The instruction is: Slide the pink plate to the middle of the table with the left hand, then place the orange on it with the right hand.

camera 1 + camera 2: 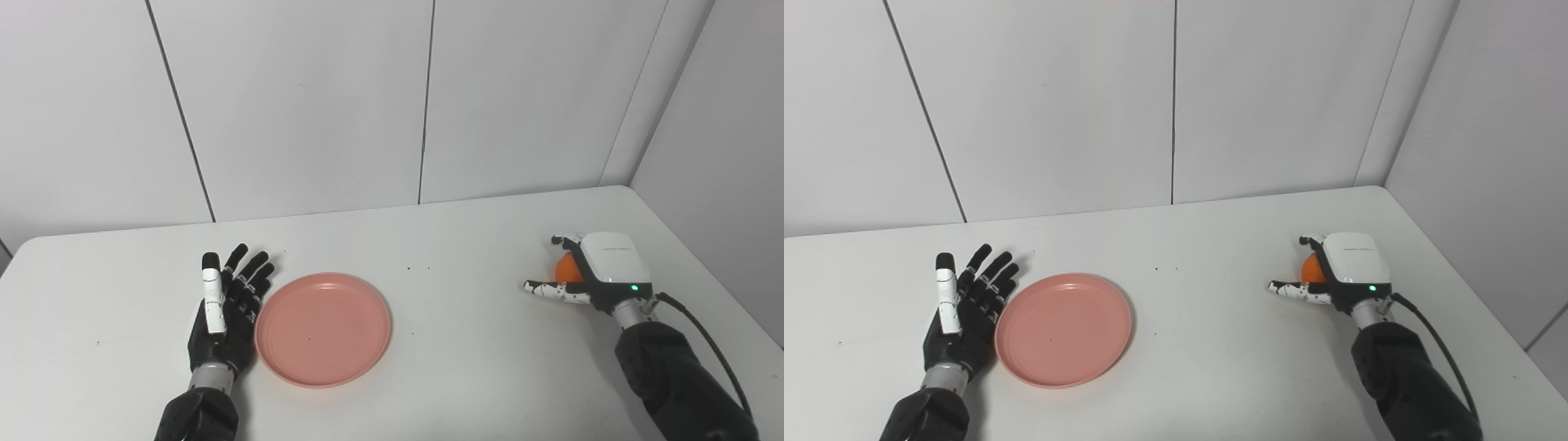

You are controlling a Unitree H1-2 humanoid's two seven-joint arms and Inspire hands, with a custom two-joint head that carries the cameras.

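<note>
Two head cameras look down and forward over the white table (465, 367) toward the panelled wall (306, 104) — side by side, sharing nearly the whole tabletop.

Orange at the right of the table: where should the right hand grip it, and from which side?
Around its middle, coming from above and the right. The orange is round and sits on the table, largely hidden under the right hand, whose fingers and thumb already flank it. Whether they have closed on it cannot be told.
</note>
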